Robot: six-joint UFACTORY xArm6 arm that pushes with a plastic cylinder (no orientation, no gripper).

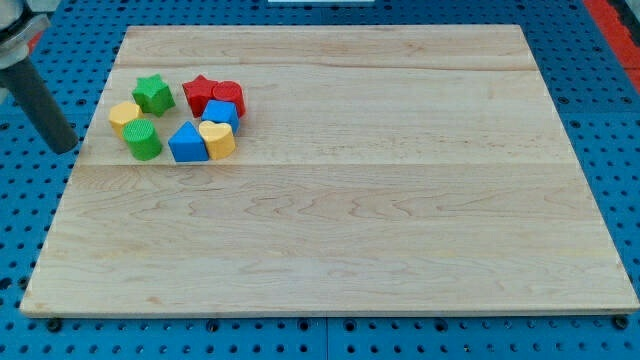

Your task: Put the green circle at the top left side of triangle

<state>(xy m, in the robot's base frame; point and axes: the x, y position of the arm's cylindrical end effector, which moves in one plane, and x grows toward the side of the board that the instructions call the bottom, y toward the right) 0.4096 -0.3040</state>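
The green circle (143, 139), a short cylinder, stands near the board's upper left, just left of the blue triangle (186, 143) with a small gap between them. My tip (66, 147) is at the lower end of the dark rod, off the board's left edge, to the left of the green circle. It touches no block.
A cluster surrounds them: a green star (152, 93), a yellow hexagon (124, 116), a red star (203, 94), a red block (229, 96), a blue block (222, 114) and a yellow heart (217, 139). The wooden board (340, 220) lies on a blue pegboard.
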